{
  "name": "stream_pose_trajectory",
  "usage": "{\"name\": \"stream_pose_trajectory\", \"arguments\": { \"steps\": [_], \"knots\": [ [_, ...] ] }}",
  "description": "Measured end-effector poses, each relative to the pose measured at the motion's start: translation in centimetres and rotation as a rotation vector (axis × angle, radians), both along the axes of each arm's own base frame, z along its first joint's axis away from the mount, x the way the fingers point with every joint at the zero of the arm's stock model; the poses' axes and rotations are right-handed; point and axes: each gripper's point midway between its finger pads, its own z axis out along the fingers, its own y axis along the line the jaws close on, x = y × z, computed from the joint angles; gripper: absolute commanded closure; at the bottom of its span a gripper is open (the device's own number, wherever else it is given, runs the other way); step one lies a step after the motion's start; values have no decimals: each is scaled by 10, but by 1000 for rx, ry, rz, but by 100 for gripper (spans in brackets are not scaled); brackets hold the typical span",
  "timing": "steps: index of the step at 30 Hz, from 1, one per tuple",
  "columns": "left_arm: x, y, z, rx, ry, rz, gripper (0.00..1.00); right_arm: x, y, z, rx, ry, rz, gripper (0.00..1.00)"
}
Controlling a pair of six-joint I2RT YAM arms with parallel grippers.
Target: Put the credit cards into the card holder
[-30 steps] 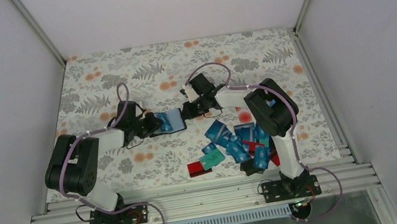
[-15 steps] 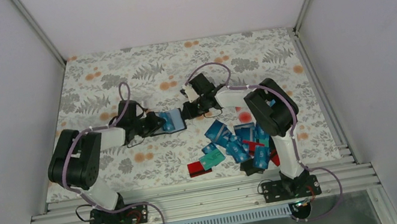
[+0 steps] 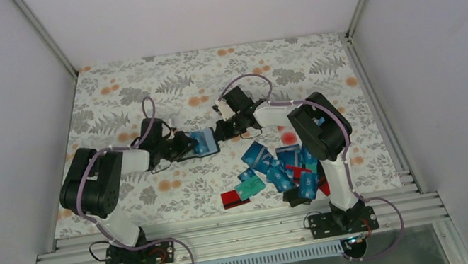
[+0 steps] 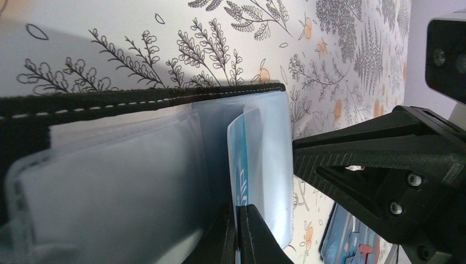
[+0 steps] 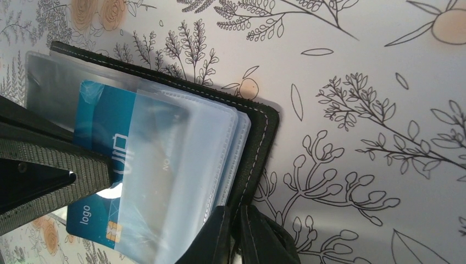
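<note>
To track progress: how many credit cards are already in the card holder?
1: a blue credit card partly slid into a clear sleeve of the card holder. Others may hide behind the frosted sleeves.

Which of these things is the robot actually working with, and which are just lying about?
In the job: card holder, blue card partly in its sleeve, loose credit cards, left gripper, right gripper.
Just there: floral tablecloth, metal rail.

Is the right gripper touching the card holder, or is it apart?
Touching. The right wrist view shows it: the right gripper is shut on the card holder, whose black stitched edge runs down between the two fingers with no gap.
</note>
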Motion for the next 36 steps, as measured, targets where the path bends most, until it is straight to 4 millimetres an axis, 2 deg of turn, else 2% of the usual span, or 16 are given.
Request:
{"name": "stream_pose_trajectory", "arguments": {
  "steps": [25,34,36],
  "knots": [
    [3,-20,-2,-63,32,-1,96,-1,0,0,12,23,-12,93],
    [4,-26,-1,-55,40,0,76,-1,0,-1,22,32,-20,93],
    [3,-27,0,-42,36,0,68,-1,0,-1,22,33,-21,93]
  ]
}}
